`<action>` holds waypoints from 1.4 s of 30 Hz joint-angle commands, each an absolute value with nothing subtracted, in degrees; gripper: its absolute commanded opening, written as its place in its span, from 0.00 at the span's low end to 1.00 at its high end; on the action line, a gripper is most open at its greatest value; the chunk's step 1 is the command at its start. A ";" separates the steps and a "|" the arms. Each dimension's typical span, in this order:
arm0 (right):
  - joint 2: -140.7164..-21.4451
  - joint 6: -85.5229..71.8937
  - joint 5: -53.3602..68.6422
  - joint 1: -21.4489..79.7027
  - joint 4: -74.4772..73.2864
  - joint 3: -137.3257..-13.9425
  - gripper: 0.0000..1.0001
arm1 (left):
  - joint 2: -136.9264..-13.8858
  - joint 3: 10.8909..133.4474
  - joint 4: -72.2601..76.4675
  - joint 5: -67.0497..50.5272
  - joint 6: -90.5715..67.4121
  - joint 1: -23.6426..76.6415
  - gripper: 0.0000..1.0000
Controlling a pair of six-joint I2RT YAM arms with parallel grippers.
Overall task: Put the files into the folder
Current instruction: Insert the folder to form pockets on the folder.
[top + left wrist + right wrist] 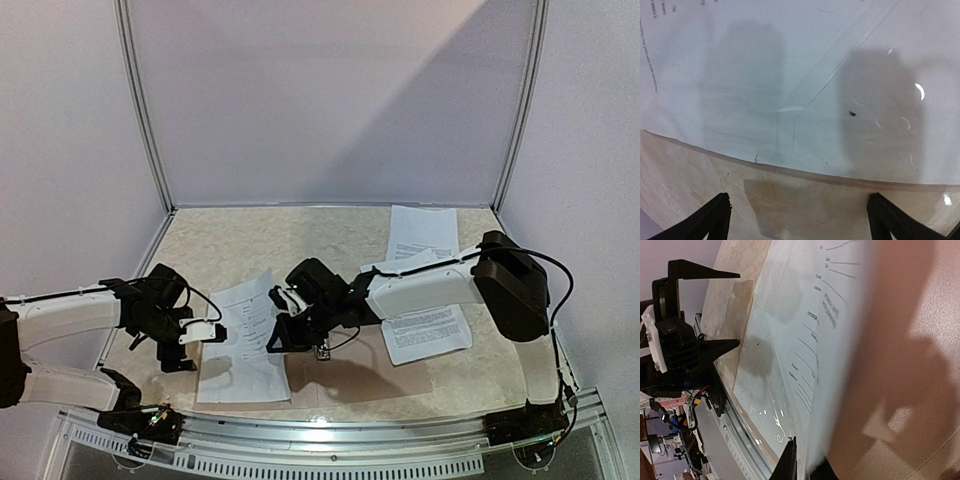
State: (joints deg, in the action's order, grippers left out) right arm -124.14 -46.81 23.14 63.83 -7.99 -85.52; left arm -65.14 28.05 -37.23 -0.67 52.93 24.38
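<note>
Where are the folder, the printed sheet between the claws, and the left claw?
folder (402, 383): top view, bare leaf near its right edge.
printed sheet (240, 345): top view, the sheet's middle.
left claw (193, 347): top view, midway between its fingertips.

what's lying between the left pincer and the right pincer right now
A thin white printed paper sheet fills the stretch between the left pincer and the right pincer. The top external view shows this.
</note>
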 commanded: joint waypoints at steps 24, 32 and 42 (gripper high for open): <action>-128.31 -45.72 26.51 60.34 -7.07 -86.34 0.31 | -66.92 24.84 -29.83 7.57 53.22 23.26 0.95; -128.75 -37.96 15.04 59.49 -8.98 -91.56 0.34 | -69.01 27.77 -27.42 8.84 54.86 19.21 0.95; -133.57 -38.66 18.04 56.94 -6.56 -93.73 0.16 | -79.07 32.39 -18.11 10.13 52.57 15.53 0.95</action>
State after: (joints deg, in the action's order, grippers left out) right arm -129.97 -38.96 17.54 57.63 -6.87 -92.05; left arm -74.61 32.03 -22.83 8.49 53.60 16.38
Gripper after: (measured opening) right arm 0.187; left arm 0.951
